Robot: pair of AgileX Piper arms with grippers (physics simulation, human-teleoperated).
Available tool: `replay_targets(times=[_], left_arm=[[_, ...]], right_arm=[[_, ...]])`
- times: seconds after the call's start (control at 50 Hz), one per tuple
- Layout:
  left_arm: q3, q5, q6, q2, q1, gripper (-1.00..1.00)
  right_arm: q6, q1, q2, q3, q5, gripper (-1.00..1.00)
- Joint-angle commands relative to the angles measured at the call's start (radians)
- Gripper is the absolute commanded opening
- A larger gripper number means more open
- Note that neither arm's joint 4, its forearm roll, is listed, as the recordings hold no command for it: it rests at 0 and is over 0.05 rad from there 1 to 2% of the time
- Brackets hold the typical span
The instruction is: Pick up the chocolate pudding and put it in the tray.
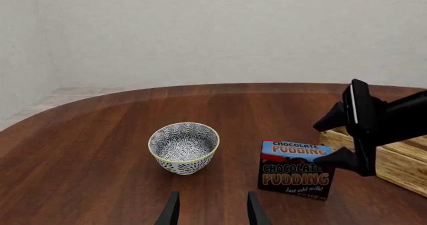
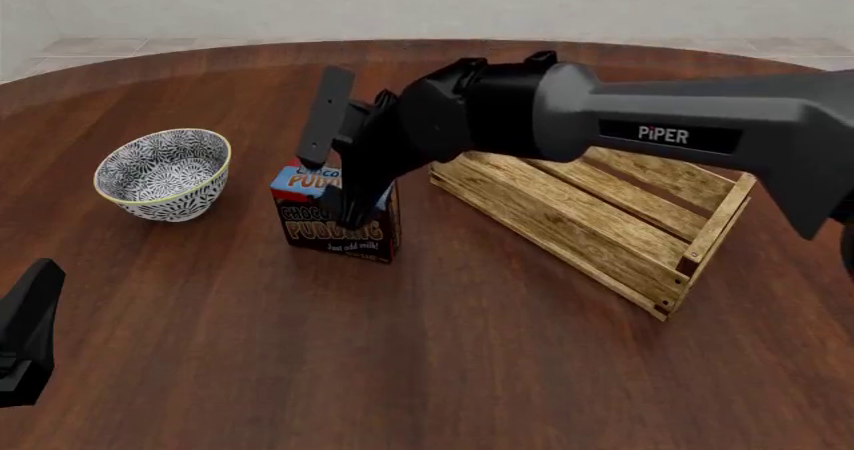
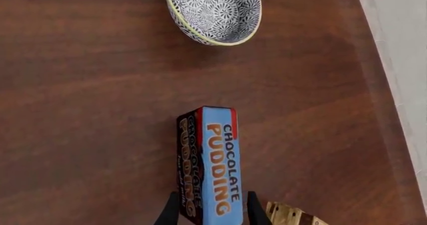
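Note:
The chocolate pudding carton (image 2: 328,232) stands upright on the table, just left of the wooden slat tray (image 2: 601,210). My right gripper (image 2: 340,185) is open and reaches down over the carton's top, with one finger on each side of it. In the right wrist view the carton (image 3: 217,170) lies between the fingertips (image 3: 253,207) with a small gap on each side. In the left wrist view the carton (image 1: 295,170), the right gripper (image 1: 347,140) and a corner of the tray (image 1: 400,160) all show. My left gripper (image 1: 212,215) is open and empty, low at the near left (image 2: 27,330).
A blue-white patterned bowl (image 2: 163,173) sits on the table left of the carton; it also shows in the left wrist view (image 1: 184,147) and the right wrist view (image 3: 213,12). The right arm (image 2: 641,120) spans above the tray's far end.

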State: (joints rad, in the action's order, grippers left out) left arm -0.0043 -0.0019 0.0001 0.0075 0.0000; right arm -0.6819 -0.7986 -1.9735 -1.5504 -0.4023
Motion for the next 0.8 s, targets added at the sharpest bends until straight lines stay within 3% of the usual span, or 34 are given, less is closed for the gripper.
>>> replay_targets(times=[0.02, 0.8], left_arm=[[0.0, 0.0, 0.0, 0.0, 0.0, 1.0], [0.0, 0.0, 0.0, 0.0, 0.0, 1.0]], right_arm=[[0.002, 0.004, -0.012, -0.023, -0.008, 1.0], [0.033, 0.024, -0.076, -0.078, -0.007, 1.0]])
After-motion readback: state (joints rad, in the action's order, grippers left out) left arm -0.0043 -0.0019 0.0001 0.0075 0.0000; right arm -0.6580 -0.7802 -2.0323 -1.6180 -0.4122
